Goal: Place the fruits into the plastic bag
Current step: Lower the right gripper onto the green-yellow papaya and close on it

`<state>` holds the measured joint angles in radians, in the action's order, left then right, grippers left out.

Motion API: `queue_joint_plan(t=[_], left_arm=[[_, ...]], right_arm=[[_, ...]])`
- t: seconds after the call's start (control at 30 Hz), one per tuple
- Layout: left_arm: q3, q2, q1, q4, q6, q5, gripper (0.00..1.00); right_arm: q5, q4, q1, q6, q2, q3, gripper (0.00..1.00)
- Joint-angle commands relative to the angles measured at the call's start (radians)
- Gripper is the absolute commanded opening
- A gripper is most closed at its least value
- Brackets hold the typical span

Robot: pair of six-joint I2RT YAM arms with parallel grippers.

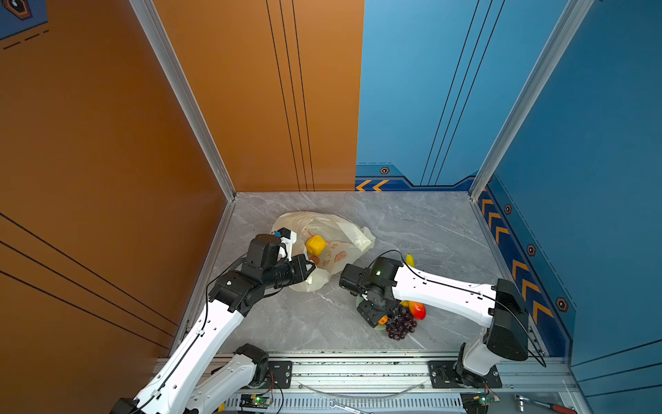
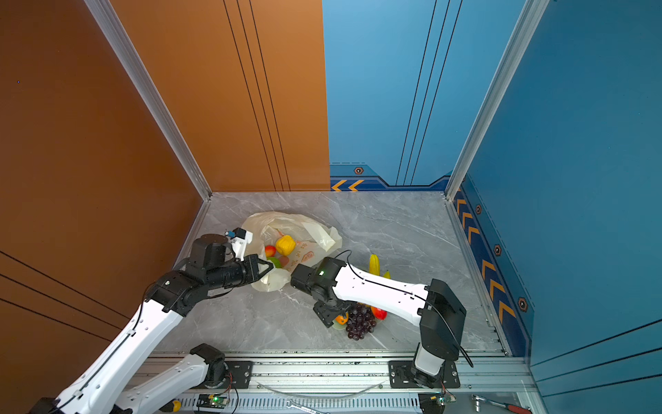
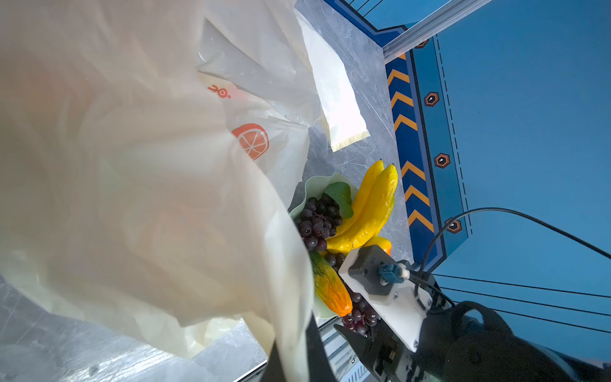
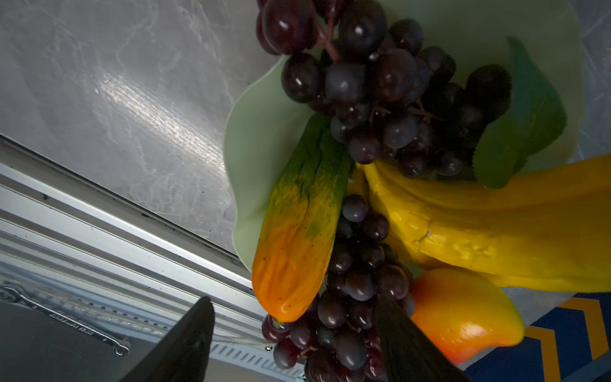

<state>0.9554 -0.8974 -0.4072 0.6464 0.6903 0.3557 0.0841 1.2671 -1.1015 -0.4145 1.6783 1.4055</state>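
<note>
On the left, the left gripper (image 1: pixel 311 267) is pinched fully closed on the near rim of the plastic bag (image 1: pixel 336 229), holding its mouth up. In the left wrist view the thin, crinkled cream film (image 3: pixel 132 165) drapes over the dark fingers, with an orange-slice print (image 3: pixel 250 140) on it. The bag lies on the grey marble-look tabletop (image 1: pixel 412 222), towards the left and back of the middle. Inside the mouth, just beyond the gripper, sits a glossy yellow ridged fruit (image 1: pixel 315 244), and a top view also shows a small red-orange fruit (image 2: pixel 270 250) and a green one (image 2: pixel 274 261) beside it. Further right, near the front edge and apart from the bag, stands the pale green wavy-edged dish (image 4: pixel 258 139). The right gripper (image 4: pixel 292 299) hangs low over it with its jaws parted and nothing clamped. The tapered tip of a wrinkled orange-green fruit (image 4: pixel 297 238) and the lower dark purple grape bunch (image 4: pixel 357 274) lie below the black fingers. Whether the fingers touch the grapes cannot be told. A second grape bunch (image 4: pixel 373 99) with a fabric leaf (image 4: pixel 522 125) fills the dish's middle. The smooth yellow bananas (image 4: pixel 479 225) lean out over the far rim, and a shiny red-orange mango (image 4: pixel 463 314) rests beside them on the right.
</note>
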Motion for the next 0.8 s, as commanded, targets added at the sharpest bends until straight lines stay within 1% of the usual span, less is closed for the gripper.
queue_joint_plan(t=[0.0,0.03,0.3,0.33,0.43,0.57,0.67,0.77], left_arm=[[-0.008,0.008,-0.005,0.006,0.007,-0.022,0.0],[-0.009,0.006,-0.005,0.005,0.006,-0.021,0.0],[-0.003,-0.011,-0.005,0.003,0.003,-0.027,0.0],[-0.003,-0.012,-0.005,0.002,0.003,-0.027,0.0],[0.001,-0.02,-0.004,-0.001,0.002,-0.027,0.0],[0.012,-0.032,-0.004,-0.001,-0.002,-0.025,0.0],[0.013,-0.033,-0.003,-0.001,-0.003,-0.026,0.0],[0.011,-0.032,-0.002,0.0,-0.002,-0.027,0.0]], right_arm=[[0.032,-0.012,0.015,0.016,0.024,-0.027,0.72],[0.034,-0.016,0.02,0.017,0.025,-0.033,0.7],[0.016,-0.062,0.053,0.021,0.029,-0.091,0.68],[0.013,-0.067,0.055,0.023,0.032,-0.091,0.65],[0.005,-0.079,0.058,0.026,0.046,-0.092,0.64],[-0.011,-0.097,0.059,0.029,0.066,-0.097,0.59],[-0.014,-0.104,0.06,0.031,0.072,-0.1,0.58],[-0.016,-0.107,0.061,0.031,0.074,-0.101,0.52]])
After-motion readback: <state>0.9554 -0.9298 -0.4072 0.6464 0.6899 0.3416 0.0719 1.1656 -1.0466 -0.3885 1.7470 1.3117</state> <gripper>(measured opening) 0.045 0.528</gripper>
